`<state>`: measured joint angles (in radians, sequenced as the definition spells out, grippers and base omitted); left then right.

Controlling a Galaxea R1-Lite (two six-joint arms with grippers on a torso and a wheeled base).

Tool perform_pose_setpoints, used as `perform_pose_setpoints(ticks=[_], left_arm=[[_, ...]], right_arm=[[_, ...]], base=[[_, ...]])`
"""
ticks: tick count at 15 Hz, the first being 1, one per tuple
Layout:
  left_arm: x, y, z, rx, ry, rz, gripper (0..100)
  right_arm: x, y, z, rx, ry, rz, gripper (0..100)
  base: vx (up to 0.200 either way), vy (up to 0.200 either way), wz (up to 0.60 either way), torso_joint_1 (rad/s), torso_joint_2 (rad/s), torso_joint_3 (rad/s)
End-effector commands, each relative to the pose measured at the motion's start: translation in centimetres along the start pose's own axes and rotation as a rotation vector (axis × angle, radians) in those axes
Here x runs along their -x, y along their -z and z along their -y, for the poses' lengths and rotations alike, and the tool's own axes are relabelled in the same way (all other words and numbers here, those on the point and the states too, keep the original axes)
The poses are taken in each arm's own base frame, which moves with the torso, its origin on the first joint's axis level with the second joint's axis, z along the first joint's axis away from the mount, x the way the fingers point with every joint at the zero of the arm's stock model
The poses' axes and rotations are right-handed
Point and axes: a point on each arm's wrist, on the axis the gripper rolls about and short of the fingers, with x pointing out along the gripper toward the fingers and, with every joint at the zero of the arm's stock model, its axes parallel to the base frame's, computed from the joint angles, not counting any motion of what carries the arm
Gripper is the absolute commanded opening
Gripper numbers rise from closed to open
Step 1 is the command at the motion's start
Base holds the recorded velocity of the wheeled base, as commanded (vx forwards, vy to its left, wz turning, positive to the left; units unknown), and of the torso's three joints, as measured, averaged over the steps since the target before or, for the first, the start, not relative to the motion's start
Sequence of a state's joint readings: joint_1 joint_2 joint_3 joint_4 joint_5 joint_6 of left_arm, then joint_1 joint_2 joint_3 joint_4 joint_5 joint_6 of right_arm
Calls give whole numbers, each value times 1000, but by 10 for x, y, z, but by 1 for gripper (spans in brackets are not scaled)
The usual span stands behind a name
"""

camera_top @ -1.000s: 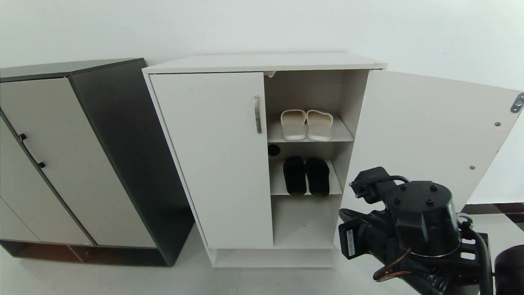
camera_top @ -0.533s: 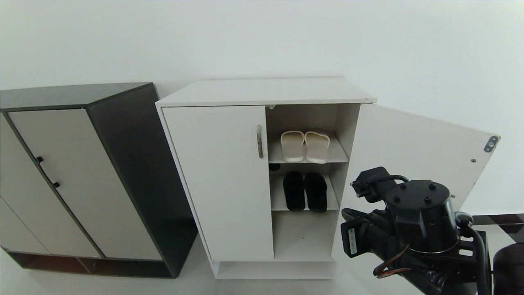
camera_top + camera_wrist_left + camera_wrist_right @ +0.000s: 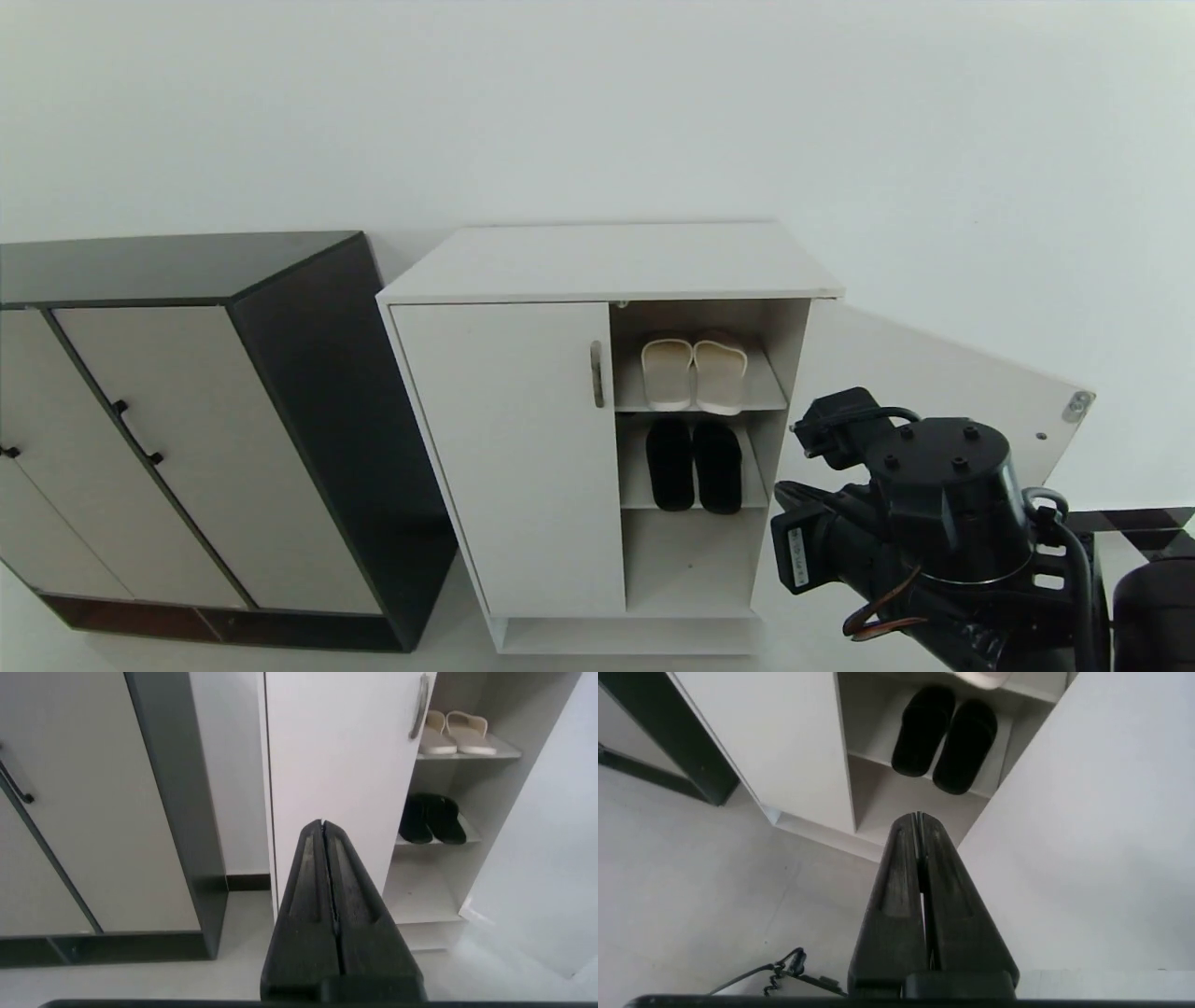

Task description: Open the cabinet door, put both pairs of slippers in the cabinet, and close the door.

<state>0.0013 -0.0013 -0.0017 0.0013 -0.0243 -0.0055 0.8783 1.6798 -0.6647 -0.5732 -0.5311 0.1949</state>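
The left jaws and right jaws are both clenched on nothing, the left ones well apart from the white cabinet (image 3: 607, 266). Its right door (image 3: 934, 383) stands open. Black slippers (image 3: 945, 730) lie on the middle shelf (image 3: 633, 481), with cream slippers (image 3: 458, 733) above. The left wrist view takes in both pairs; the right wrist view catches a floor cable (image 3: 780, 973).
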Motion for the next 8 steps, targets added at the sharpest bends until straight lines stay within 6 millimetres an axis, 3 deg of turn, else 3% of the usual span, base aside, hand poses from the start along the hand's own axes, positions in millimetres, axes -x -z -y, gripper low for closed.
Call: perform_pose_setpoints(ticks=[1, 8], left_arm=[[0, 0, 0, 1, 0, -2, 0], [0, 0, 0, 1, 0, -2, 0]], right_arm=[[-2, 1, -2, 5, 0, -5, 0], [-1, 2, -2, 8, -4, -6, 0]], base=[[0, 0, 0, 193, -505, -300], [0, 0, 0, 212, -519, -305]])
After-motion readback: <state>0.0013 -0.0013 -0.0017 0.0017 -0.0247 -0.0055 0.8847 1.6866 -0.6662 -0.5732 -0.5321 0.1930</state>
